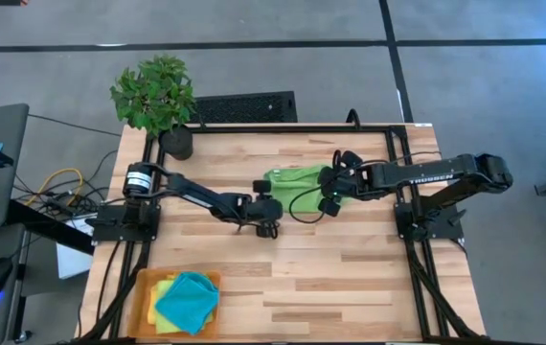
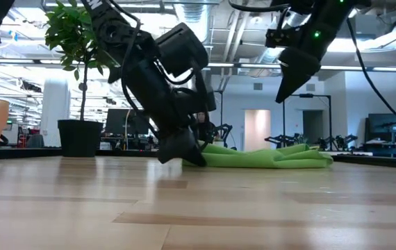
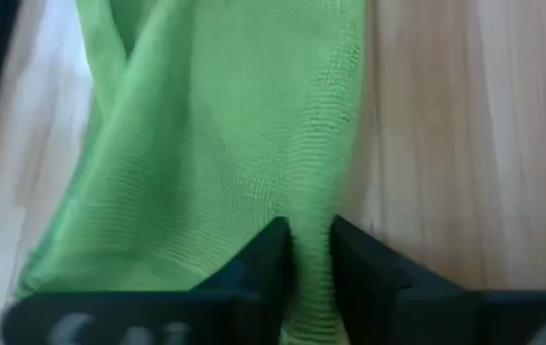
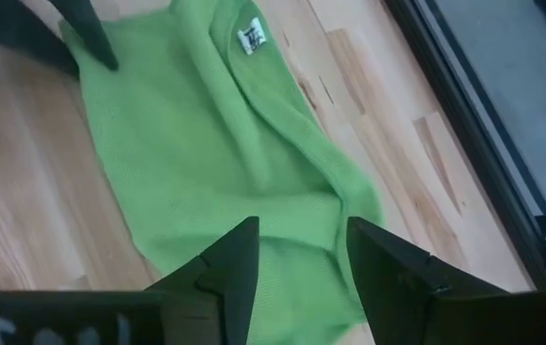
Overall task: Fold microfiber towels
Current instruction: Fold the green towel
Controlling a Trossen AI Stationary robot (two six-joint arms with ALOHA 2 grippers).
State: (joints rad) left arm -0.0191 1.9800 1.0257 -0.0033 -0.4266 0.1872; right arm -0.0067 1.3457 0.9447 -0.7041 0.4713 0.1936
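Note:
A lime green microfiber towel (image 1: pixel 297 180) lies rumpled on the wooden table, its layers partly lapped over one another; it also shows in the low view (image 2: pixel 267 156). It has a small white label (image 4: pixel 249 38). My left gripper (image 3: pixel 308 240) is down at the towel's left end (image 2: pixel 192 157) and closing on it. My right gripper (image 4: pixel 302 240) is open and hangs above the towel's right part (image 2: pixel 295 76), touching nothing. A teal towel (image 1: pixel 189 299) lies on yellow and lime towels in the orange tray (image 1: pixel 147 287). My left gripper is closing its two fingers around the green towel's edge, at the towel's left end. The fingers slant down from the table's left side (image 2: pixel 184 149). The towel lies on the table, slack, spread away from the fingers.
A potted plant (image 1: pixel 158 101) stands at the table's far left corner. The orange tray with the stacked towels sits at the near left edge. Bare wood lies in the table's middle and near right. A black frame (image 4: pixel 465 105) runs along the table's right edge.

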